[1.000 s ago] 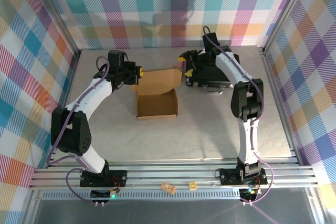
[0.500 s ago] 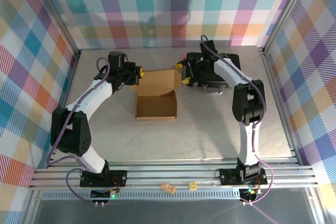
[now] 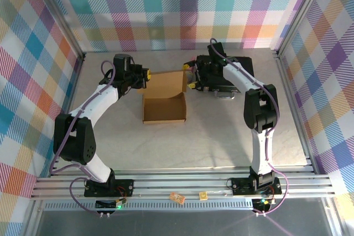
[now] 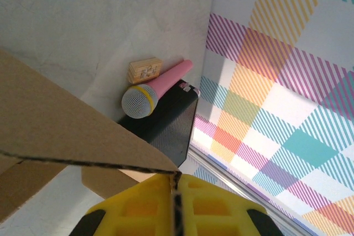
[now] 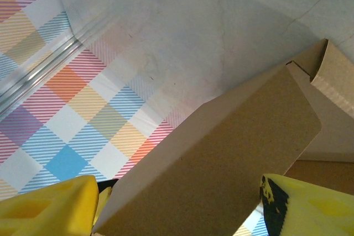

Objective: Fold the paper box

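left gripper [image 4: 176, 183] pinched shut on the lid's left corner. right gripper [image 5: 177, 214] jaws wide, straddling the right flap. paper box [image 3: 165, 100] sits mid table [image 3: 221, 136] between them, tray open upward, long axis left-right, lid on far side. both arms reach forward, wrists turned inward.

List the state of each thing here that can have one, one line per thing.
paper box: partly folded; tray formed, lid flap raised, not closed.
left fingers: shut on the lid flap's edge.
right fingers: open, either side of the lid flap.
pink microphone: lying down.
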Controlling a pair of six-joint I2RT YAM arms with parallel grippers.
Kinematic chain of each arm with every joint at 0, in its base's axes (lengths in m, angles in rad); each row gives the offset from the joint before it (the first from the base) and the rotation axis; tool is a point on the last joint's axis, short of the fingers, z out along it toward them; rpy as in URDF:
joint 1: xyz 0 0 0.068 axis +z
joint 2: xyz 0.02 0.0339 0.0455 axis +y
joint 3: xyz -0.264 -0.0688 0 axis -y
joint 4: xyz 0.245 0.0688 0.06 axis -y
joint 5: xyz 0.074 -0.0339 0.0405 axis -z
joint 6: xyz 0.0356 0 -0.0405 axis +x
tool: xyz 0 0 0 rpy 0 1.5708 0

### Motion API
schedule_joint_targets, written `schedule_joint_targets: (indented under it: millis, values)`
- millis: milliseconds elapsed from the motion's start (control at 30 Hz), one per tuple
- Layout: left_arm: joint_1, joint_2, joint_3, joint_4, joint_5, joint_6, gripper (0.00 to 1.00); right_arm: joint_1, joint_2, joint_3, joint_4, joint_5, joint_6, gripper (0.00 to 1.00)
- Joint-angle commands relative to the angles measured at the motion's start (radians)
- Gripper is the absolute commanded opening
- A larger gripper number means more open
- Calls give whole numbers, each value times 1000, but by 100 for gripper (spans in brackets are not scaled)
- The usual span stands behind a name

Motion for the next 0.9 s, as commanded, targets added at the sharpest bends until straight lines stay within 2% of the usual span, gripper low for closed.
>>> schedule_joint_targets:
  millis: [0, 267, 467, 633, 867]
  values:
    - [-20, -26, -18, 51, 35, -1, 0, 27, 7, 44, 27, -64, 28, 77]
    - [-20, -21, -22, 96, 88, 21, 0, 30, 58, 128, -8, -80, 20, 77]
    - [-21, -14, -20, 125, 124, 39, 0, 31, 100, 208, -98, -97, -12, 76]
    - [-26, -7, -19, 142, 144, 49, 0, 33, 114, 211, -86, -91, 5, 69]
    - [-26, 0, -23, 173, 163, 56, 0, 34, 136, 218, -41, -112, 46, 53]
